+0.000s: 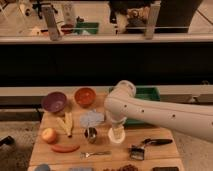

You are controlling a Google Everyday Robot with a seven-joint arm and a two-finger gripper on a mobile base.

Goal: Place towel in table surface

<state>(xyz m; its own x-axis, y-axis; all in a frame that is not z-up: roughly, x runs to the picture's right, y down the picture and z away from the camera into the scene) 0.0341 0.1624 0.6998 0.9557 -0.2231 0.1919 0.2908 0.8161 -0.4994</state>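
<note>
The towel [91, 118] is a small pale grey-blue rumpled cloth lying on the light tan wooden table surface [165, 152], just below the orange bowl [84, 96] and above a small metal cup [90, 134]. My white arm reaches in from the right, with its elbow [122, 95] over the middle of the table. My gripper [117, 129] points down just right of the towel, over or at a white cup [116, 137]. It is apart from the towel.
A purple bowl [54, 101], a banana [66, 124], an apple [49, 135] and a red carrot-like piece [65, 148] lie at the left. A fork [95, 154] and a brush [142, 147] lie in front. A green tray [149, 93] sits behind my arm.
</note>
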